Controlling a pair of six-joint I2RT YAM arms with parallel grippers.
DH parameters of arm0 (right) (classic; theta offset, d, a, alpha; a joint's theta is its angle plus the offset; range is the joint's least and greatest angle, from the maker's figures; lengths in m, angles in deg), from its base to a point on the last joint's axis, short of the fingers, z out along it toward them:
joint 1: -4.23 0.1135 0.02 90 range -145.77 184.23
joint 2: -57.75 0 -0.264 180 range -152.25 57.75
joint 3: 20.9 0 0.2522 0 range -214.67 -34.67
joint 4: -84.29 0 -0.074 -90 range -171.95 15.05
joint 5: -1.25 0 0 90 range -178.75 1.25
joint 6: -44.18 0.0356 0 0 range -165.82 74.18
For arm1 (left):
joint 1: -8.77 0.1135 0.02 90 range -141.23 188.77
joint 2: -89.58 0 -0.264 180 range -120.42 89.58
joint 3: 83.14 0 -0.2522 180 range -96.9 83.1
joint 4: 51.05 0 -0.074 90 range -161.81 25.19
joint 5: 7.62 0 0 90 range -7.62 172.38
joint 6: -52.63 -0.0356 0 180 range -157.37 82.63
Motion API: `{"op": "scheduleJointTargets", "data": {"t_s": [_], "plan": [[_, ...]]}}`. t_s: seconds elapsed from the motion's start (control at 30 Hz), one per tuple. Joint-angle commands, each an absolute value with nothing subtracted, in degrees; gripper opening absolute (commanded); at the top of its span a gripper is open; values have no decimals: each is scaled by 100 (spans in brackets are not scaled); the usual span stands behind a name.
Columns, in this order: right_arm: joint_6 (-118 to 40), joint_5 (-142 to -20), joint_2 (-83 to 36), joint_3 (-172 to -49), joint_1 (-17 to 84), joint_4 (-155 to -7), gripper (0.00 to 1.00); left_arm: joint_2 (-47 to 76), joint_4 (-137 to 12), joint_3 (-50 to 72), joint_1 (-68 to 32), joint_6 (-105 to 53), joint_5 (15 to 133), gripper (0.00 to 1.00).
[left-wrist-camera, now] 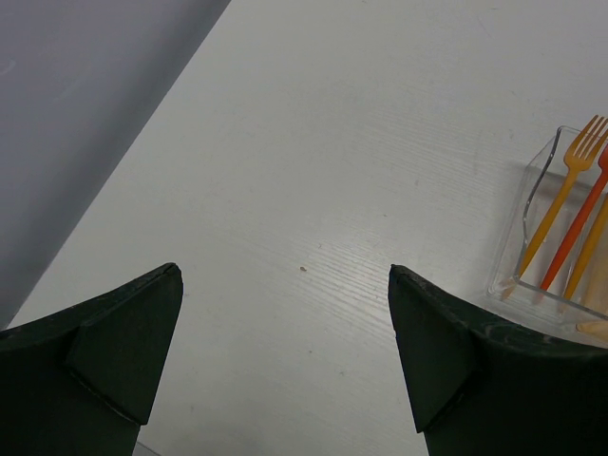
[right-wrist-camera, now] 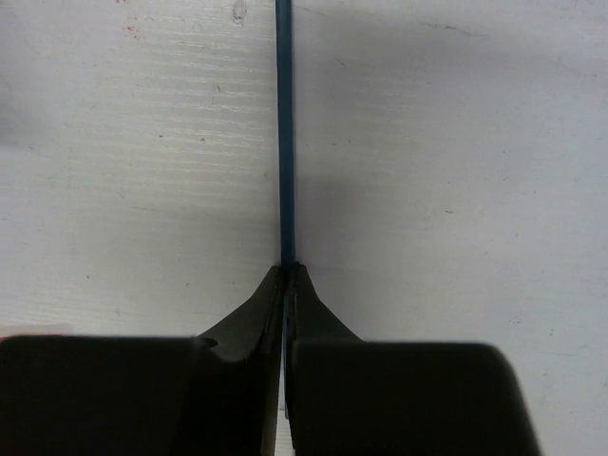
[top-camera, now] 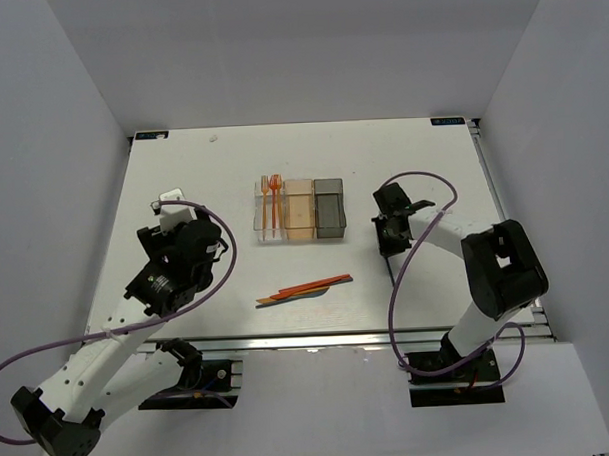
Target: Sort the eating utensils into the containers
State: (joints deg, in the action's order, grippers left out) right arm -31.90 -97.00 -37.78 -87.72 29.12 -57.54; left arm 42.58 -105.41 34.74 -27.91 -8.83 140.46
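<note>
R gripper (right-wrist-camera: 288, 274) is pinching a thin blue utensil (right-wrist-camera: 284, 142). Its 2 fingers (right-wrist-camera: 237, 323) are pressing tight together on it w/ no gap showing. The utensil is running straight out from the tips, seen edge-on, so fork or knife can't be told. It is casting a soft shadow on the white table (right-wrist-camera: 456, 190); whether it's touching the surface can't be told. In the top view the R gripper (top-camera: 391, 240) is sitting just right of the bin row, near the dark grey bin (top-camera: 329, 209) but apart from it.

L gripper (left-wrist-camera: 285, 275) is hanging w/ jaws spread wide, nothing btwn them, only bare table below. In the top view the L gripper (top-camera: 170, 205) is sitting well left of the bins.

The 3 bins are standing in a row side by side at mid-table: clear bin (top-camera: 259, 212) on the left, tan bin (top-camera: 299, 210) in the middle, dark grey bin on the right. The clear bin (left-wrist-camera: 530, 185) is holding orange forks (left-wrist-camera: 562, 201), at least 2 w/ tines showing and handles leaning along its length.

A few loose orange utensils (top-camera: 305, 286) are lying together on the table nearer the arms, in front of the bins and well apart from both grippers.
</note>
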Motion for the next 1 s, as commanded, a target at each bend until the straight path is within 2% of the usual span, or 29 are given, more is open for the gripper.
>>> {"op": "scheduleJointTargets", "data": {"t_s": [0.0, 0.33, 0.53, 0.67, 0.8, 0.97], "plan": [[-2974, -9623, -4509, -8300, 3025, -5567, 0, 4370, -10550, 3529, -2770, -907, 14161, 98], [-2175, -9464, -2384, -8371, 3016, -6199, 0, 4590, -10665, 3520, -2770, -731, 14346, 98], [-1875, -9411, -1855, -8651, 3025, -6542, 0, 4722, -10682, 3537, -2770, -704, 14390, 98], [-1717, -9053, -1898, -9142, 3016, -6744, 0, 4661, -10612, 3573, -2770, -766, 14337, 98], [-1375, -8463, -2187, -9250, 3051, -7805, 0, 4581, -10577, 3573, -2770, -775, 14320, 98], [-1259, -8330, -3048, -9714, 3174, -8643, 0, 4502, -10577, 3581, -2770, -775, 14267, 98]]}}
